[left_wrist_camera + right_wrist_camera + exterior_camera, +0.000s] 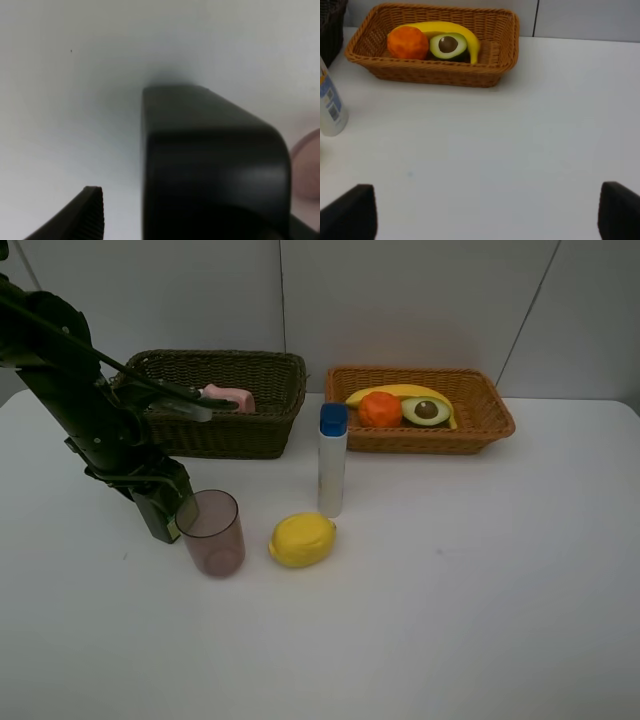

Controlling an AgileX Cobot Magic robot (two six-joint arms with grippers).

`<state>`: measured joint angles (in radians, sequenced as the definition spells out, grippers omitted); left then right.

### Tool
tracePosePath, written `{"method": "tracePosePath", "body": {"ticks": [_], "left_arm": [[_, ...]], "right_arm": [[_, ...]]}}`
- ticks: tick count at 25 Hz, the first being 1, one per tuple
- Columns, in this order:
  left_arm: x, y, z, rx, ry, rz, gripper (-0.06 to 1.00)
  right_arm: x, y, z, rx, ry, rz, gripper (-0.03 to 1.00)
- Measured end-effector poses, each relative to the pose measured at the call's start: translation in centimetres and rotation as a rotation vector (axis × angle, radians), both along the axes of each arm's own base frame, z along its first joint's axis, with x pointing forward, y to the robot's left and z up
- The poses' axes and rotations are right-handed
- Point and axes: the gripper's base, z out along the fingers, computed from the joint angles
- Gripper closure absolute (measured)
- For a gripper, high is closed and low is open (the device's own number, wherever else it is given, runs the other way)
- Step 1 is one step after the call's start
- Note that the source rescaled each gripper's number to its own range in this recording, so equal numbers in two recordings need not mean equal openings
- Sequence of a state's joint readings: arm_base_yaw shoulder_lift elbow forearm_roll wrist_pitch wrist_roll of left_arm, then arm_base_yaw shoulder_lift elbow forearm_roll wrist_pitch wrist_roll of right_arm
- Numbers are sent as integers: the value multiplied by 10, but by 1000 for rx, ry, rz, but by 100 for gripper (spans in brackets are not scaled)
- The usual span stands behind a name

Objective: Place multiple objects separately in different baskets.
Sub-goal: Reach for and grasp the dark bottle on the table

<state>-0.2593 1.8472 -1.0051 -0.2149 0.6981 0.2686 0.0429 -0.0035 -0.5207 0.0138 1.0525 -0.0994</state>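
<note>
Left gripper [170,520], low over the white table [450,600]: jaws parted, with a dark box-shaped block showing between the fingers in the wrist view, so something is held. Its tip sits at the rim of the translucent pinkish tumbler [213,535], which stands upright just outside the gap; whether finger and rim touch cannot be told. Just beside the tumbler lies the lemon [301,539], and behind the lemon the tall white blue-capped bottle [332,465] stands upright. At the back, the dark brown basket [250,435] holds the small pink bottle [230,397], lying on its side. Next to it, the orange-tan basket [480,425] holds the banana [400,392], the orange [379,409] and the halved avocado [426,410], cut face up, all crowded together. Right gripper [485,210], seen only from its own wrist: jaws spread wide, empty, over bare table well apart from the orange-tan basket.
</note>
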Motion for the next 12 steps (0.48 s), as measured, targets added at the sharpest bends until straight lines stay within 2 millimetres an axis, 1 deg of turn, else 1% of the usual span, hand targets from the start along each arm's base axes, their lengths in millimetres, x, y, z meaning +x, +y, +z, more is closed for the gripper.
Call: {"method": "tracePosePath", "body": {"ticks": [9, 12], "left_arm": [[-2, 0, 1, 2, 20, -5, 19], [-1, -1, 8, -1, 38, -6, 19]], "right_arm": [[0, 0, 0, 0, 0, 0, 7], [0, 0, 0, 0, 0, 0, 7]]}}
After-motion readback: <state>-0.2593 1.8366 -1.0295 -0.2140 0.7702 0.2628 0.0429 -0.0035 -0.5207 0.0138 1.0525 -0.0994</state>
